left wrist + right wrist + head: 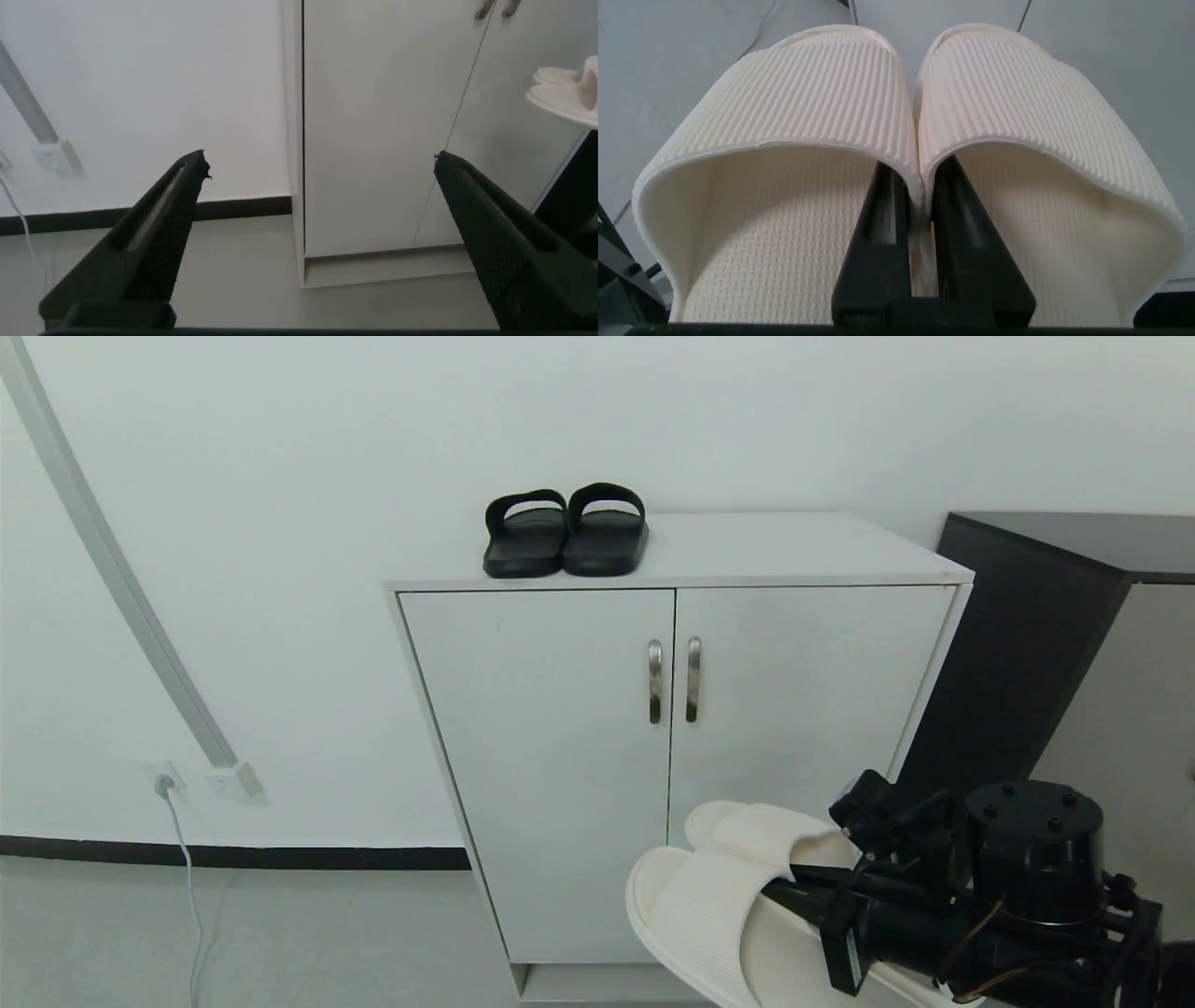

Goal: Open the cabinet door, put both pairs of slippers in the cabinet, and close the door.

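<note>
A white two-door cabinet [560, 756] stands against the wall with both doors closed and two metal handles [673, 679] at the centre seam. A pair of black slippers [565, 532] rests on its top at the left. My right gripper [794, 887] hangs low in front of the right door, shut on the pair of white slippers [719, 905], one finger inside each slipper [906, 140]. My left gripper [318, 168] is open and holds nothing, low and to the left of the cabinet [383, 131].
A dark cabinet [1046, 653] stands just right of the white one. On the left wall are a slanted cable duct [112, 560], a socket with a plugged cord [166, 786], and bare grey floor [280, 933] below.
</note>
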Controlling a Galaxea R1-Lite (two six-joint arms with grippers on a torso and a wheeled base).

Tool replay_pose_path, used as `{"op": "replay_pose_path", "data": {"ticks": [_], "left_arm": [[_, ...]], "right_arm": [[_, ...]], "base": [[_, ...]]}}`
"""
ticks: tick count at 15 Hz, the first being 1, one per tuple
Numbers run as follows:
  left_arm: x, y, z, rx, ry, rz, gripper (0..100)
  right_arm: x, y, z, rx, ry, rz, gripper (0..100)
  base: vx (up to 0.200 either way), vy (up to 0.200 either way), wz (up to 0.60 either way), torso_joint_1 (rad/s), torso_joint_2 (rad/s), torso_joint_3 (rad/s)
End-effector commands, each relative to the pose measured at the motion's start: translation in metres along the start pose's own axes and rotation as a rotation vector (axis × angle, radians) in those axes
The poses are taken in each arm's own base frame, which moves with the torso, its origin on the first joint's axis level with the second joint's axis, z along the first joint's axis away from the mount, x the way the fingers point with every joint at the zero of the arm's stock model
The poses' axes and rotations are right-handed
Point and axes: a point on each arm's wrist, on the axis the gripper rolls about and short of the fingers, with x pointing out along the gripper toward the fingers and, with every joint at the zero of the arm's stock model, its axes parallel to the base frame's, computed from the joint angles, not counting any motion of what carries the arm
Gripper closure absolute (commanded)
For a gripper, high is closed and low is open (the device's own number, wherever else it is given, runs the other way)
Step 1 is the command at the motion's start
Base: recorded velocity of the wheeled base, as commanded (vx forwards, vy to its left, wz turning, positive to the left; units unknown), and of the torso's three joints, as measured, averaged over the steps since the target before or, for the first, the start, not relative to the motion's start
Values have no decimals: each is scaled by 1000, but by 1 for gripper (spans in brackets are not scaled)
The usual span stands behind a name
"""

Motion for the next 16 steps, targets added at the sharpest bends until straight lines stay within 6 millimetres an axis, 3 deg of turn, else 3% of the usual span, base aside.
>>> {"op": "replay_pose_path", "data": {"ticks": [1,7,11,14,16], "left_arm": [[0,0,0,3,1,0,0],[0,0,0,0,1,0,0],[0,0,2,-5,-5,22,0],[0,2,75,-122,-62,5,0],[13,1,80,-87,10,-50,0]], "right_arm": [[-1,0,-2,0,4,0,100],[-3,0,-8,4,7,-3,100],[1,-1,-12,5,22,-2,100],[2,-1,-12,3,10,-4,100],[3,-1,-14,3,17,-4,100]], "base": [[0,0,0,-105,461,369],[0,0,0,-50,426,366],[0,0,0,2,24,14],[0,0,0,-6,115,97],[0,0,0,0,0,0]]}}
